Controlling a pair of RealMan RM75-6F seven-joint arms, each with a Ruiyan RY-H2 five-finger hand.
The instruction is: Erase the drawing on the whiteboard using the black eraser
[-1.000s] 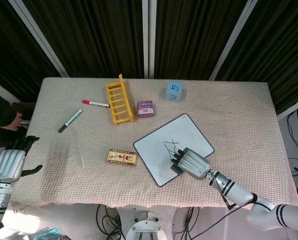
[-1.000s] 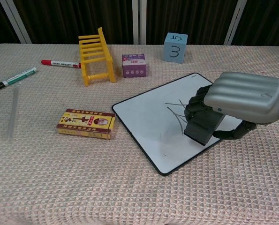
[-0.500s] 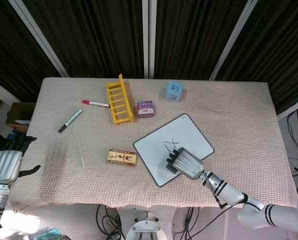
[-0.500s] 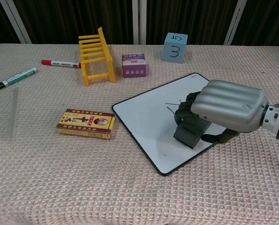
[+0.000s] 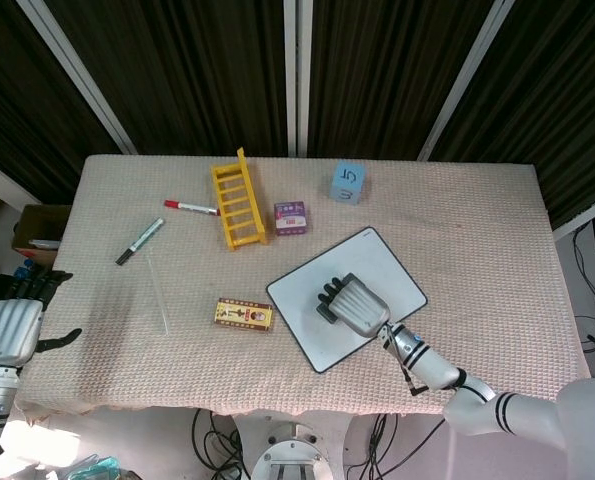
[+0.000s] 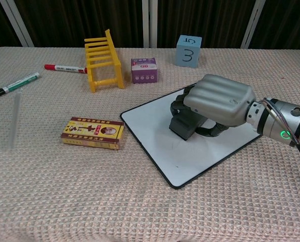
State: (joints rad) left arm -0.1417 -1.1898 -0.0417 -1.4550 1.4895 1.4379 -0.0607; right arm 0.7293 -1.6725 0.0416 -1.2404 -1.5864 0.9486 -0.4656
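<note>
While your right hand [image 6: 218,100] clamps the black eraser [image 6: 184,126] flat on the whiteboard [image 6: 155,136] mid-table, watch the pressure: push unevenly and the board may slide. Your left hand [image 5: 15,325] hangs empty, fingers apart, far left.

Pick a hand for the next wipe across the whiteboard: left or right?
Right. The right hand already grips the black block eraser and presses it on the white black-rimmed whiteboard. The left hand holds nothing at the table's far left edge.
</note>
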